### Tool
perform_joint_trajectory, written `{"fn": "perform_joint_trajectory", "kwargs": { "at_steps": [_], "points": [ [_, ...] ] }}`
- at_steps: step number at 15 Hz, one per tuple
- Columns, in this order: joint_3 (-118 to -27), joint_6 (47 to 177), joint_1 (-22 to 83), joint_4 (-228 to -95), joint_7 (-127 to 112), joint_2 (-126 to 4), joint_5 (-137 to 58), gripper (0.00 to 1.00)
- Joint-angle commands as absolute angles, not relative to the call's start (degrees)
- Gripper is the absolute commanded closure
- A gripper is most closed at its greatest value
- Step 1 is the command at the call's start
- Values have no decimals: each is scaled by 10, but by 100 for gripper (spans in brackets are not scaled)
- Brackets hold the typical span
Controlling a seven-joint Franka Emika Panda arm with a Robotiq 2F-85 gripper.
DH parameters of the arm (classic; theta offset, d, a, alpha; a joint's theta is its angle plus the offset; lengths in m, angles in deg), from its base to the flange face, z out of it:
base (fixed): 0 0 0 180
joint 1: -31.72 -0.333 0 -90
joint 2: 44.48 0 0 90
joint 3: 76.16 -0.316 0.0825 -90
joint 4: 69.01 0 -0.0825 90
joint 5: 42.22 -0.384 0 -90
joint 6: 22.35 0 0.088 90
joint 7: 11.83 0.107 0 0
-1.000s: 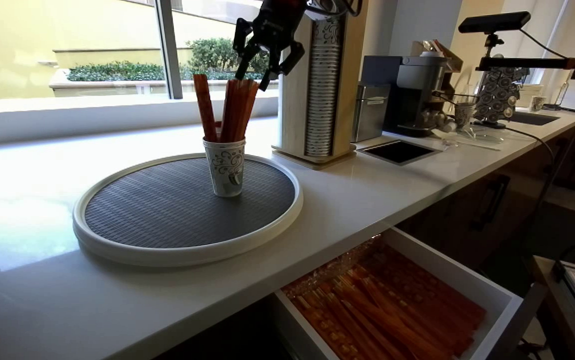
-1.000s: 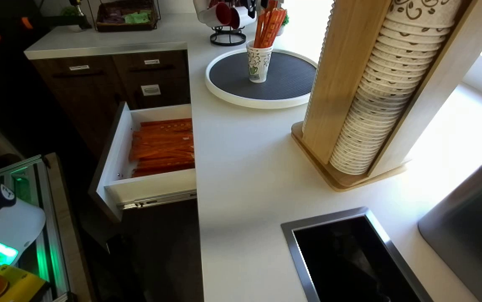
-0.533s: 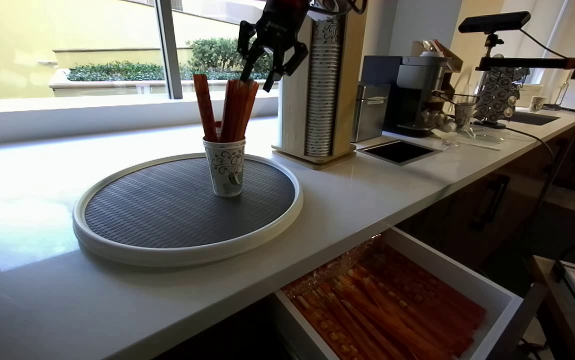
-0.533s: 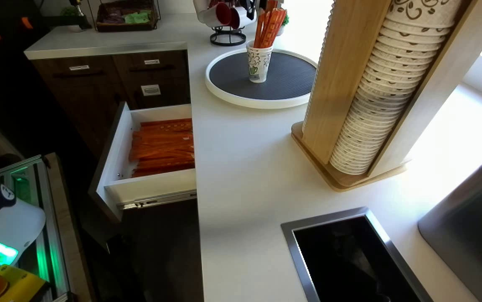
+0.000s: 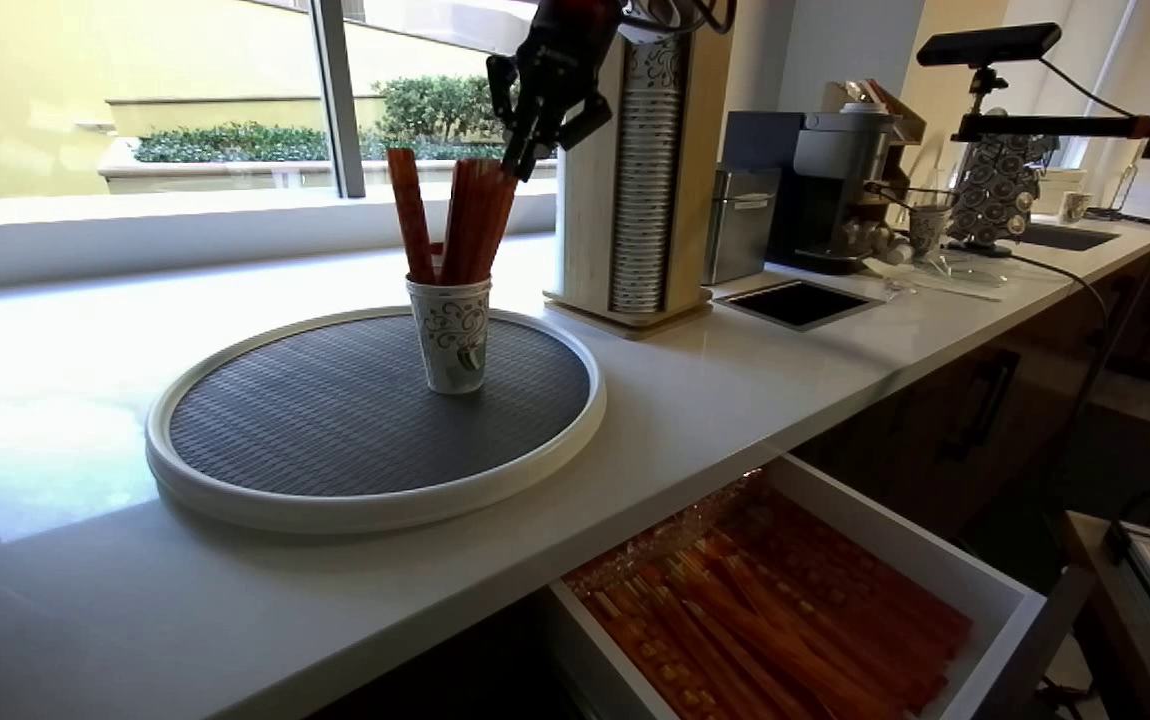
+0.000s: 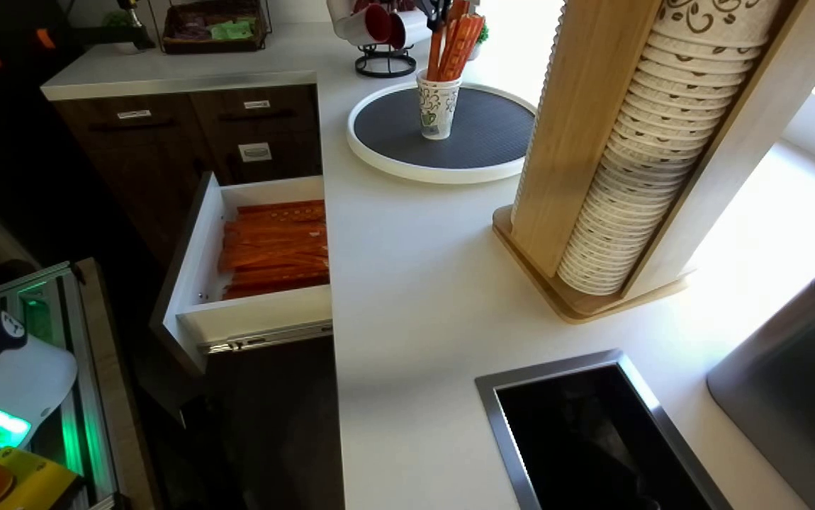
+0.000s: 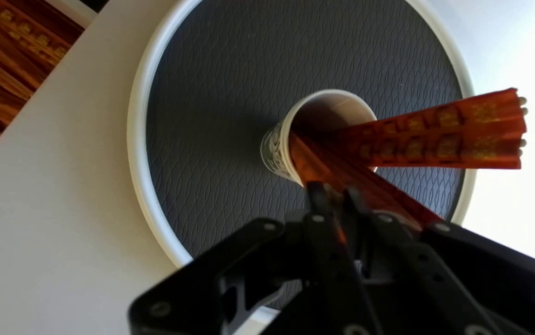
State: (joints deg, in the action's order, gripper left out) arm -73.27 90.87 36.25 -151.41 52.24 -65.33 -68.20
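Black gripper [image 7: 336, 200] pinches the top of an orange chopstick packet [image 7: 313, 165], its lower end in a patterned paper cup [image 7: 274, 151] on a round tray [image 7: 138, 139]. Only the wrist view shows orange between the fingertips [image 7: 316, 197]; it catches just a corner of the packet-filled drawer [image 6: 259, 317], plain in both exterior views. Above, in an exterior view, the arm [image 5: 583, 12] slants in, fingers aimed steeply down.

The red packets [image 7: 439, 135] and printed cup [image 5: 453, 345] look like paper. The countertop [image 5: 715, 400] is smooth and glossy, the tray top [image 7: 230, 93] textured and matt, the rack [image 6: 585, 127] wooden.
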Motion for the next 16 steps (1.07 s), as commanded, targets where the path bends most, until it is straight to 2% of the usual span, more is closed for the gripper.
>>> {"fn": "perform_joint_trajectory", "kwargs": {
  "at_steps": [1,3,16],
  "points": [
    [-731,893,364,-1495,521,-665,-677,94],
    [-732,890,364,-1493,519,-666,-677,100],
    [-736,863,356,-1454,517,-680,-661,98]
  ]
}}
